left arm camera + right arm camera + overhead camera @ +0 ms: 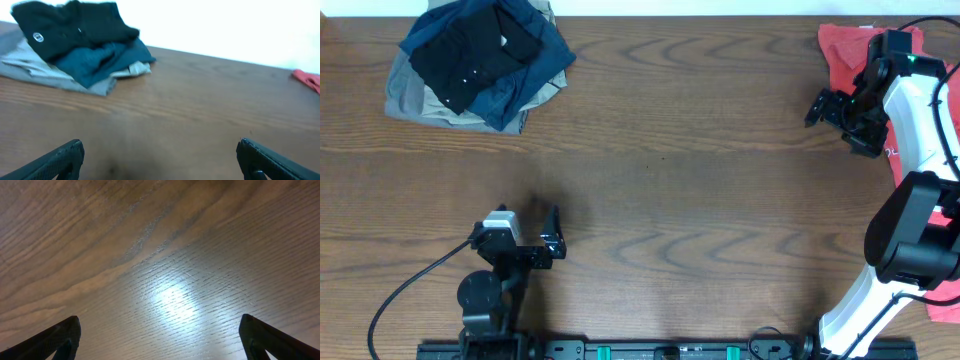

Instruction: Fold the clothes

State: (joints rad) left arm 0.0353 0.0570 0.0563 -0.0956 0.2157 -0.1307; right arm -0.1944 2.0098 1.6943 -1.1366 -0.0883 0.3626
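Spanning every view: brown wood-grain desk.
Task clothing: black garment, crumpled at the desk's far left corner, lying on top of a navy garment and a light grey-blue garment.
Far right corner: red shirt, partly hidden by the white right arm.
Left side: left fingers spread wide, released, nothing between them, high over bare desk, well apart from the black garment.
Right side: right fingers spread wide, released, empty, over bare wood near the red shirt.
Smallest mark: white round logo on the black garment.
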